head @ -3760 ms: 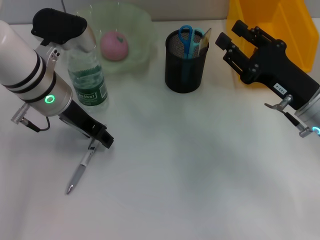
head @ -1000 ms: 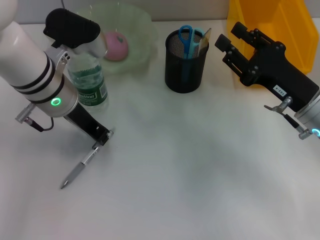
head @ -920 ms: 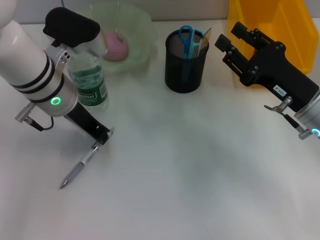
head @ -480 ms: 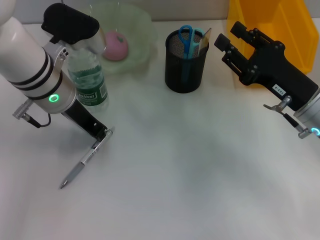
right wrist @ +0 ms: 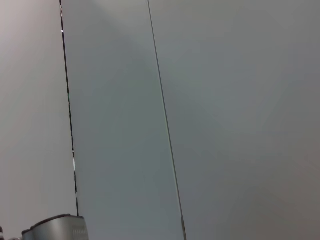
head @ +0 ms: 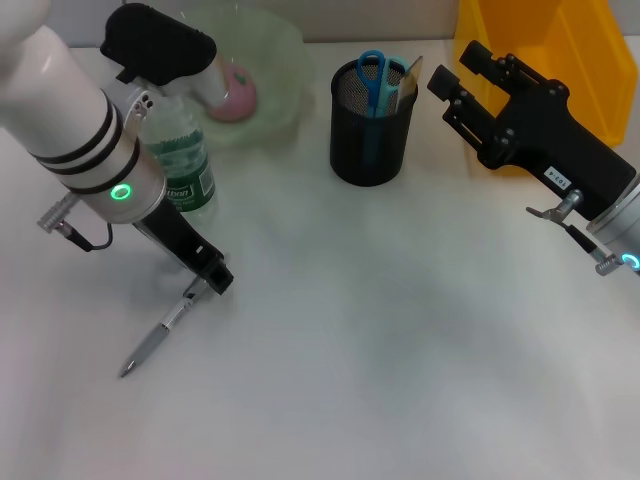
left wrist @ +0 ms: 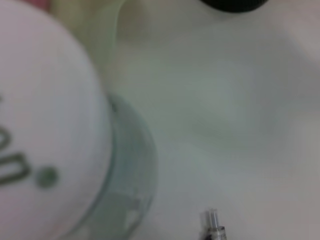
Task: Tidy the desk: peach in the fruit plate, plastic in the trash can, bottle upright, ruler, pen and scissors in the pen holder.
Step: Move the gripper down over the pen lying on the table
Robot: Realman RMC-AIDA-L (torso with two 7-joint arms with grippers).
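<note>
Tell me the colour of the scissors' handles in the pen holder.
Blue; the scissors handles stick out of the black mesh pen holder, clearest in the head view.

White desk (head: pixel 400 380) under soft light; grey wall panels (right wrist: pixel 200 100) beyond.

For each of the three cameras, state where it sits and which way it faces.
Head view: above the desk, looking forward and down; both arms show, left gripper by the pen, right gripper raised near the pen holder.
Left wrist view: on the left arm, facing the desk past the bottle; no fingers show.
Right wrist view: on the right arm, facing a blank wall.
Shared: head and left wrist views both show the bottle and pen.
</note>
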